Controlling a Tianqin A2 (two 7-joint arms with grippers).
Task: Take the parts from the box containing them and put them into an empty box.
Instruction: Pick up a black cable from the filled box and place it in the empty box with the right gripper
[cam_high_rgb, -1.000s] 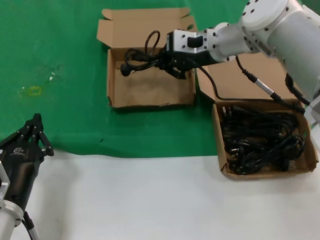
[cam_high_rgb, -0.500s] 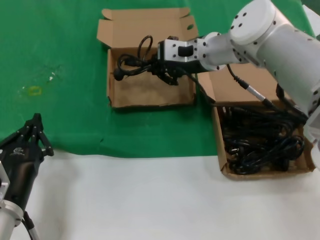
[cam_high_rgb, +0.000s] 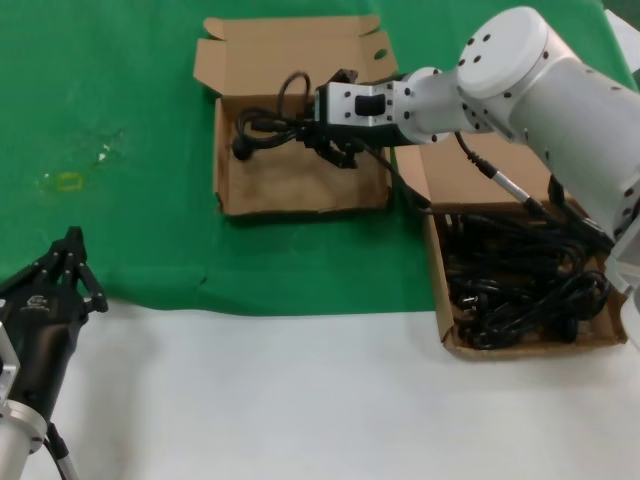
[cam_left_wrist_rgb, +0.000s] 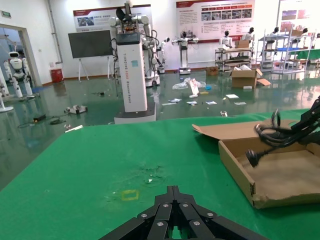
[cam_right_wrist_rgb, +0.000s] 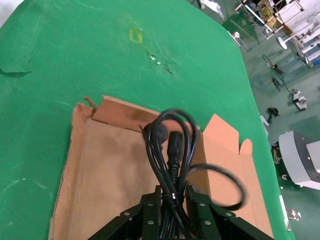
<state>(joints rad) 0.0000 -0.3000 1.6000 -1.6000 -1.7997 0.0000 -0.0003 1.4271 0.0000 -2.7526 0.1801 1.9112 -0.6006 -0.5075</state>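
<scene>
Step in hand, as judged: delivery of one power cord (cam_high_rgb: 270, 125) into the empty box (cam_high_rgb: 300, 185).

Right pincer (cam_high_rgb: 322, 133): pinching the cord bundle at its bound middle, fingers pressed onto it from both sides in the right wrist view; positioned over the rear part of the empty box, just in front of the lid. Plug end hanging toward the box's left wall, one loop standing up above the pincer.

Advice for the step:
- Lower before letting go, so the loose loops land on the floor of the box and not across a wall or flap.
- Keep the plug end inside the left wall; at present close to that wall, seemingly above the floor, though hard to tell.
- Release toward the middle of the floor, leaving room for later bundles.
- Lift straight up afterwards, watching for a loop snagged on a finger.

Left pincer (cam_high_rgb: 70, 262): parked low at the left, at the edge of the green mat (cam_high_rgb: 120, 120); fingers pressed together to a point; idle.

Containers:
- Empty box: brown cardboard, short wide lid open at the rear; floor bare, nothing resting in it yet.
- Box containing them (cam_high_rgb: 448, 345): brown cardboard, on the right, straddling mat and white counter (cam_high_rgb: 300, 400); tall lid partly hidden behind the right arm; filled with a tangle of remaining black cords (cam_high_rgb: 525, 285), count not discernible.
</scene>
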